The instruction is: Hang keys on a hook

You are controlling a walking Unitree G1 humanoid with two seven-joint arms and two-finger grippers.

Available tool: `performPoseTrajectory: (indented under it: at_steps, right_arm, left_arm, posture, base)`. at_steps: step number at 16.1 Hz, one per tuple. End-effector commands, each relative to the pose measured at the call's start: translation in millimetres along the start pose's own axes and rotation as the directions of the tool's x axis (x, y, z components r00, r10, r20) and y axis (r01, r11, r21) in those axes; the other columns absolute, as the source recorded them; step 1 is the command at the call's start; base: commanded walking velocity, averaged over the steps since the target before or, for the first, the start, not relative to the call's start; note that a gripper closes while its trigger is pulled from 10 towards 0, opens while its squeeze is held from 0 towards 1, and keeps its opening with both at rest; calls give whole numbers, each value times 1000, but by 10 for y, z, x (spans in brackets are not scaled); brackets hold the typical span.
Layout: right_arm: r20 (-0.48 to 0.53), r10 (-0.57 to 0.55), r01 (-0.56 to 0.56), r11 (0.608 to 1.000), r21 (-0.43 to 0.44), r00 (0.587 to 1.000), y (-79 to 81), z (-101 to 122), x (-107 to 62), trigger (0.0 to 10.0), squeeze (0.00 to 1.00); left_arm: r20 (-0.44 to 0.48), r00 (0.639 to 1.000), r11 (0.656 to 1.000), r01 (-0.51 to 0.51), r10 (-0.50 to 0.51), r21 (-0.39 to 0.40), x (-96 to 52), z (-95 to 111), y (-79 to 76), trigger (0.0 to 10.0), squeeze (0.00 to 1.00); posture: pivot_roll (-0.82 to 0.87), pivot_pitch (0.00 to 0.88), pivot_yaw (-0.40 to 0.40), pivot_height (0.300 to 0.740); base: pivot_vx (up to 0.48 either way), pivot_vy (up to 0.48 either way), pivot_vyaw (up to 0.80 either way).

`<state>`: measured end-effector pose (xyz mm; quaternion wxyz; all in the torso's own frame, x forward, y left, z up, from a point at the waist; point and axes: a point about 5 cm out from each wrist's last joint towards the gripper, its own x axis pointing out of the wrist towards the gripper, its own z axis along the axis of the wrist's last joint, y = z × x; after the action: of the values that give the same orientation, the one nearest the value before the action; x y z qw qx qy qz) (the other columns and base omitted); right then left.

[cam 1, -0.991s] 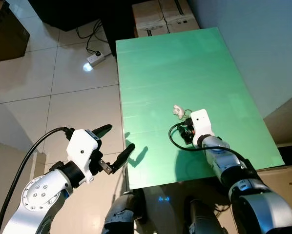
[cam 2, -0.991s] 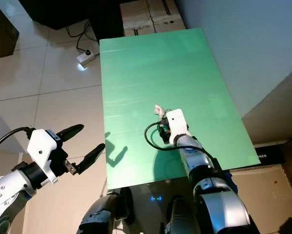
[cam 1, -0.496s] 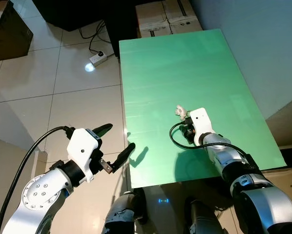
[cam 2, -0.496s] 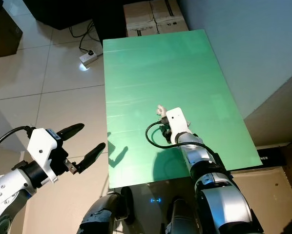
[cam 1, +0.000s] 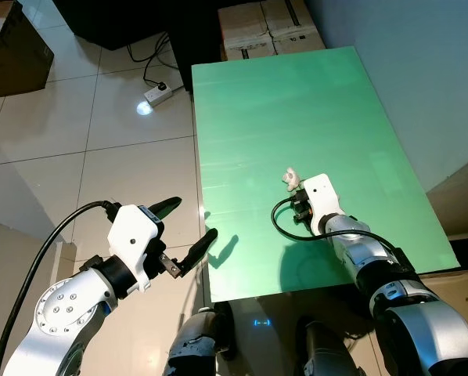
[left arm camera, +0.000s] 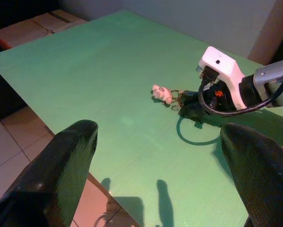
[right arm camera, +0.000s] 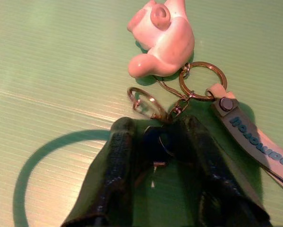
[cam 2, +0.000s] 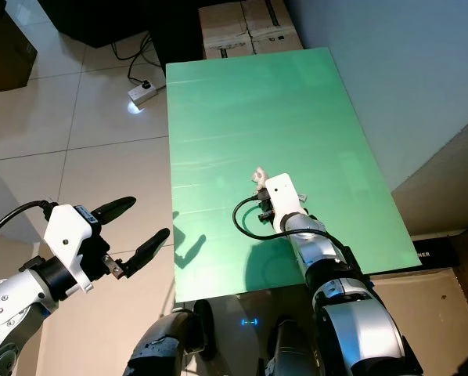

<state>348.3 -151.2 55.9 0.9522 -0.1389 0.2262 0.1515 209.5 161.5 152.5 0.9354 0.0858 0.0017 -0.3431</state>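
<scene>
The keys (right arm camera: 153, 142), a dark bunch linked by metal rings to a glossy pink pig-shaped charm (right arm camera: 161, 40) and a grey lettered strap (right arm camera: 248, 135), lie on the ribbed green table (cam 1: 297, 117), at its near middle. They are pinched between the black fingers of the right gripper (right arm camera: 155, 137). The left gripper (cam 1: 189, 233), fingers spread, is held over pale floor tiles (cam 1: 101, 172), left of the table.
</scene>
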Motion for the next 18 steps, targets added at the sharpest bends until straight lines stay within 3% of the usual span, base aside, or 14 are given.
performPoseTrajectory:
  at_steps: [1,11,15,18]
  right_arm:
    - [-104,18,-17,1000,14,994,56,-288,-43,0,0]
    - [-42,-34,36,998,43,999,82,-277,-114,0,0]
    - [-19,9,-7,998,59,1000,269,-325,-249,0,0]
    - [-33,33,-31,999,44,999,442,-354,-460,0,0]
  left_arm:
    - [-29,1000,1000,-2,2,0,-33,-51,-2,10000,0]
    - [-28,1000,1000,-6,6,1,-37,-42,6,10000,0]
    - [-28,1000,1000,-1,1,3,-31,-38,11,10000,0]
    - [-29,1000,1000,-2,2,7,-41,-35,13,10000,0]
  posture:
    - [112,283,114,740]
    - [110,286,115,740]
    - [110,285,120,740]
    - [112,279,115,740]
  base:
    - [0,0,0]
    - [0,0,0]
    - [0,0,0]
    - [0,0,0]
